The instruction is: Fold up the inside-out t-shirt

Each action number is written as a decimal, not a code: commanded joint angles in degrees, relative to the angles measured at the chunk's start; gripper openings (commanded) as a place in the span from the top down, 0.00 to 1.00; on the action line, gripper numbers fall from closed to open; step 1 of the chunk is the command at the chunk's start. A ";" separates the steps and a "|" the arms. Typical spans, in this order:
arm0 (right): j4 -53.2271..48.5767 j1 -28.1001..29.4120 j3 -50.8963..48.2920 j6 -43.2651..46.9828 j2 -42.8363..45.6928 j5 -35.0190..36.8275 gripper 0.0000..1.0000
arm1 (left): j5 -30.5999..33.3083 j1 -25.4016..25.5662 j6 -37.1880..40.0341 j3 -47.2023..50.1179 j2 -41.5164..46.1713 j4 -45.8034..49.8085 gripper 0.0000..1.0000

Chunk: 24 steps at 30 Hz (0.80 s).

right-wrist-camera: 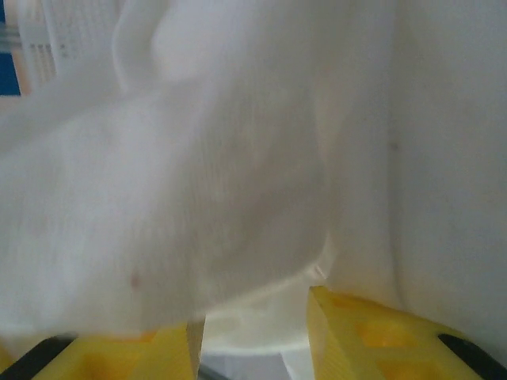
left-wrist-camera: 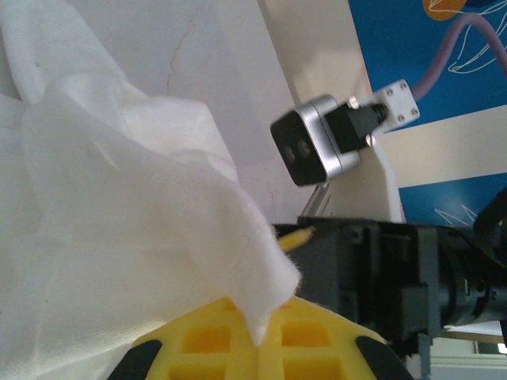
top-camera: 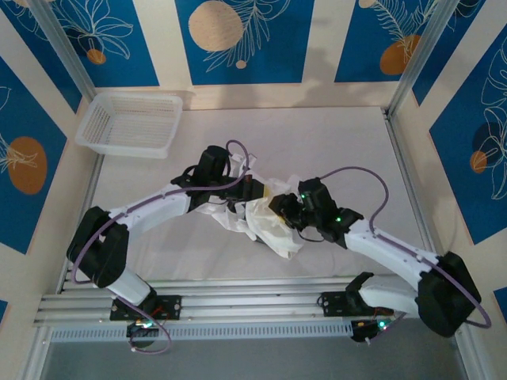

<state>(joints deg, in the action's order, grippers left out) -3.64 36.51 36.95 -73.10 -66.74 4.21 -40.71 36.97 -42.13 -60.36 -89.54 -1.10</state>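
On the tabletop [top-camera: 333, 142], the inside-out t-shirt [top-camera: 269, 229] lies bunched between your 2 end effectors, and no fold is made yet. Your left end effector [left-wrist-camera: 257, 336] is pressed together, pinching its cloth. Your right end effector [right-wrist-camera: 253, 332] stands spread, with cloth draped just above it.

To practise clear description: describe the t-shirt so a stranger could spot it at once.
Start at the pale table walled by blue-patterned panels. At its middle, between the left arm and the right arm, lies the t-shirt. It is a soft, crumpled white heap, unlike the rigid mesh basket in the far left corner.
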 commanded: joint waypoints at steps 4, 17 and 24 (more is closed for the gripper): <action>7.65 -2.67 1.28 -1.94 -3.87 1.66 0.61 | -1.57 -0.15 0.25 -1.16 1.48 -0.59 1.00; -0.79 -6.42 3.70 4.99 0.49 0.22 1.00 | 6.19 -5.15 3.68 -3.21 3.85 11.50 1.00; -19.87 -10.34 8.97 18.35 17.53 0.81 1.00 | 8.48 -15.33 10.34 -8.32 4.38 19.93 1.00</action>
<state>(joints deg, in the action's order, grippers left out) -13.43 27.27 43.00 -62.39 -52.93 4.32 -34.44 23.81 -36.29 -65.47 -86.80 13.08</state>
